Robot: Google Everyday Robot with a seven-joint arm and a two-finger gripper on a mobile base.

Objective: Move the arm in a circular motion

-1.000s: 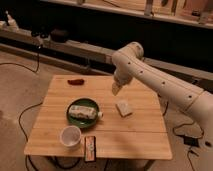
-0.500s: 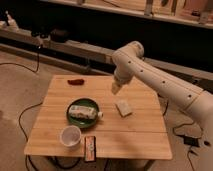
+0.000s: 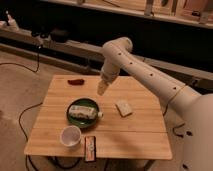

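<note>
Leftward is where the arm (image 3: 145, 75) has swung since a moment ago. Its narrow claw (image 3: 102, 89) has drifted off the pale sponge-like block (image 3: 123, 108) and now hangs above the middle of the wooden surface (image 3: 145, 135), just behind the green plate (image 3: 72, 120). Whether the claw is spread or pressed together I cannot tell; it seems to carry nothing.

My read is that the circle is under way, on its left-going arc. The next stretch calls for curving round smoothly at the same height rather than dipping.

Below the tip, the plate holds a pale wrapped item (image 3: 84, 111). A white cup (image 3: 70, 136) and a small dark packet (image 3: 90, 147) sit near the front edge, and a dark red object (image 3: 76, 81) lies at the back left. All of these are low, so the air over the surface looks open. A low ledge (image 3: 65, 47) runs close behind the elbow, which limits the room at the back.
</note>
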